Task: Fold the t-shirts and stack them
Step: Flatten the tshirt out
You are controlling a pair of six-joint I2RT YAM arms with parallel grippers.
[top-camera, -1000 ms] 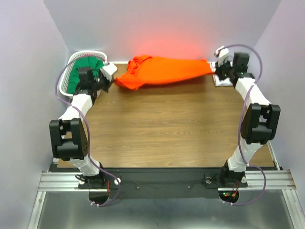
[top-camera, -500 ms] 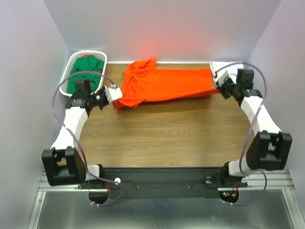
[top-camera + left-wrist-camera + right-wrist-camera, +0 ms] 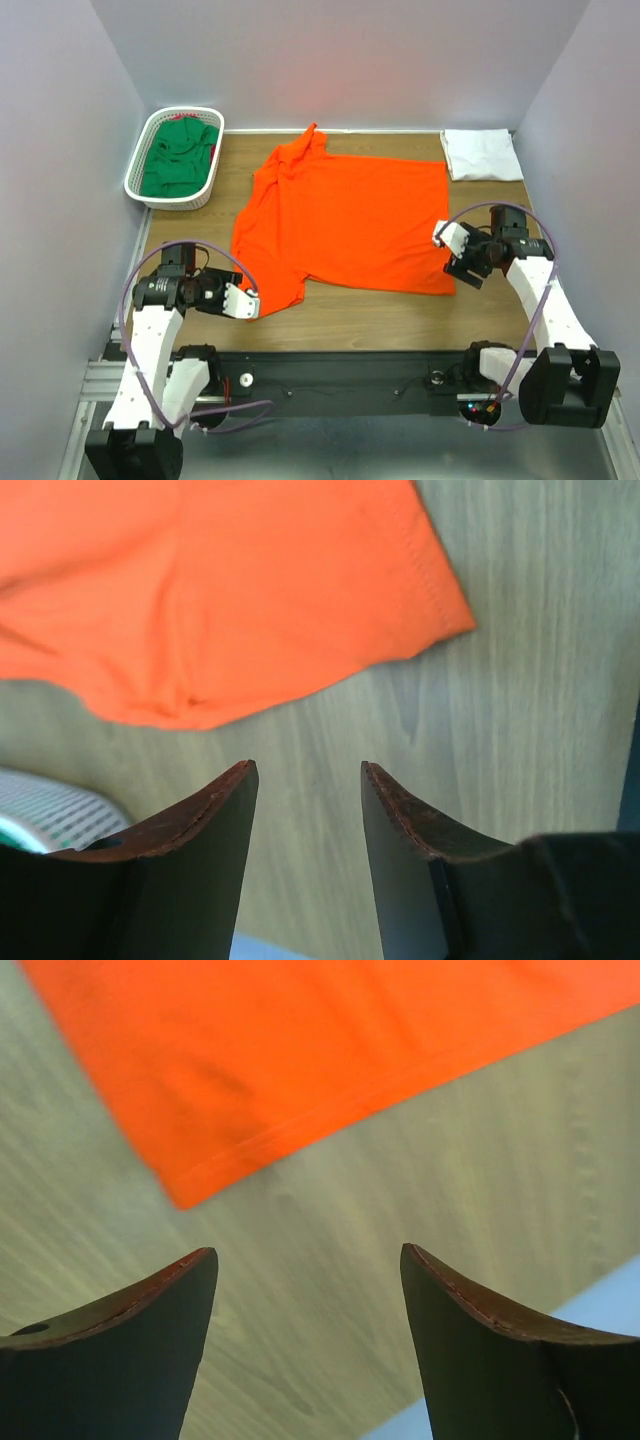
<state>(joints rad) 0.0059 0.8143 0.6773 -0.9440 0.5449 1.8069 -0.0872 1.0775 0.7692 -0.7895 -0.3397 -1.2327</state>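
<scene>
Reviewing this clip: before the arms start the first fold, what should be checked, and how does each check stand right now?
1. Orange t-shirt spread flat on the table: ok.
2. The left fingers open, empty, off the cloth: ok.
3. The right fingers open, empty, off the cloth: ok.
4. White t-shirt folded at the far right corner, apart from the orange one: ok.
5. Green t-shirt inside the basket, out of the way: ok.

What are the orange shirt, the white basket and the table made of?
Orange t-shirt: soft matte cloth, it seems; it lies limp, wrinkled, with a stitched hem. White basket: probably plastic, its wall a mesh of small holes. Table: wood or wood-look top, with streaky brown grain.
</scene>
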